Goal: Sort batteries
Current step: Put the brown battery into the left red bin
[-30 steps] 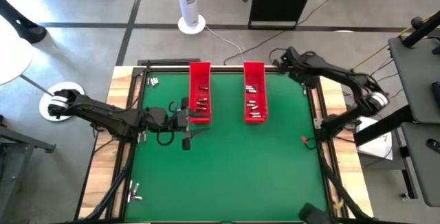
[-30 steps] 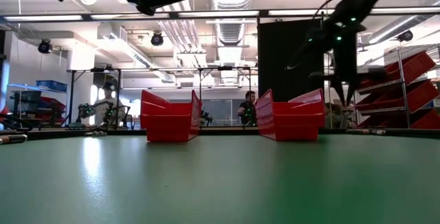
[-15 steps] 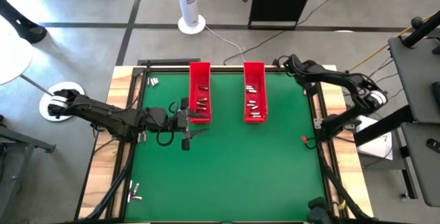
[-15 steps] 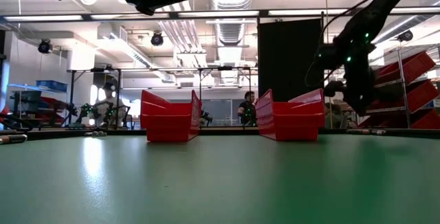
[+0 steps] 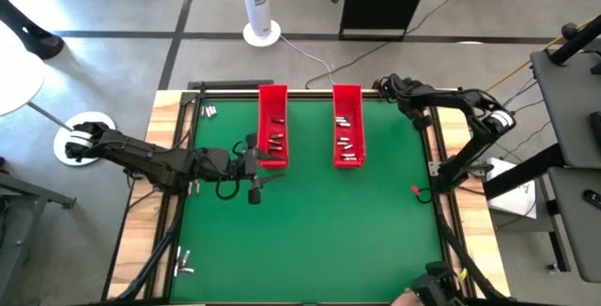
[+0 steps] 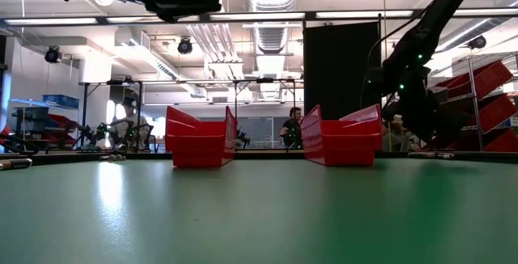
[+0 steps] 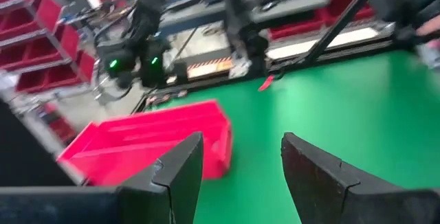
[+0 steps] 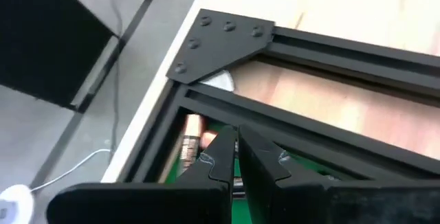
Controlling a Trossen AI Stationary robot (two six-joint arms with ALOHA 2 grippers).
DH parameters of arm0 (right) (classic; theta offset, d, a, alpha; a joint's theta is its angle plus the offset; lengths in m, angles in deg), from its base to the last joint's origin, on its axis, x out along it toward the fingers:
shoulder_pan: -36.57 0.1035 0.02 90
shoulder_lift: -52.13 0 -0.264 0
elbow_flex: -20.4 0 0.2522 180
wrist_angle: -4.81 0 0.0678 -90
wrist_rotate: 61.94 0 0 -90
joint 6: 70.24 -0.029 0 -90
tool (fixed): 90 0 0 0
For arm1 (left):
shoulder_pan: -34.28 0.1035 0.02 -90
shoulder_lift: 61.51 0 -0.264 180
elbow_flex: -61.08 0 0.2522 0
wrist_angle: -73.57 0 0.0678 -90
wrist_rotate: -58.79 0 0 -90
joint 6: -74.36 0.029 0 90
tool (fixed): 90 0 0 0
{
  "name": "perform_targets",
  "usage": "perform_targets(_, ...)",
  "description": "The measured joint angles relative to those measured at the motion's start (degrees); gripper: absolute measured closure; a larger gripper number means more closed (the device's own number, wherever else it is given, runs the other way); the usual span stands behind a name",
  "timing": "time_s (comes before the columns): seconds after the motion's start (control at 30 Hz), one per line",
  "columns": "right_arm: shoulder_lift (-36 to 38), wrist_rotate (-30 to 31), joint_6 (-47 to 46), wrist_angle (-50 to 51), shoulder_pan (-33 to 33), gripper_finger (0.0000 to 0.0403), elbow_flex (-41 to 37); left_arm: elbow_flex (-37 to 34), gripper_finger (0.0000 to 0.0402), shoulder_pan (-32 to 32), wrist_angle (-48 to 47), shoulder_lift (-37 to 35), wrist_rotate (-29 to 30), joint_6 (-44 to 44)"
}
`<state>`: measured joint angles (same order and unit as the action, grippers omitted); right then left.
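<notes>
right gripper (image 5: 387, 88) lower, nearer table corner

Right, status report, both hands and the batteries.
Left hand open, empty, beside left red tray. Right hand shut at far right table corner, copper battery by its tip. Batteries in both trays. Nothing blocking.
</notes>
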<state>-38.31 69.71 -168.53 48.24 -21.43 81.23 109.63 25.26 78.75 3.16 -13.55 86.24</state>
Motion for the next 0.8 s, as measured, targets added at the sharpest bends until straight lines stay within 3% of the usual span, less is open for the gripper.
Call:
perform_targets(0.17, -2.75, -0.02, -2.33, 3.44, -0.06, 0.0390, 2.31, 0.00, 0.0225, 0.00, -4.55, -0.43, 5.94, -1.70)
perform_targets(0.57, -10.38, 0.87, -9.85, 13.63, -0.78, 0.0390, 9.43, -0.02, 0.0225, 0.00, -17.51, -3.67, 10.54, -7.46)
perform_targets(0.8, -15.22, -0.29, -9.71, 19.48, -1.57, 0.0390, 14.76, -0.33, 0.0225, 0.11, -19.19, -3.84, 11.87, -8.34)
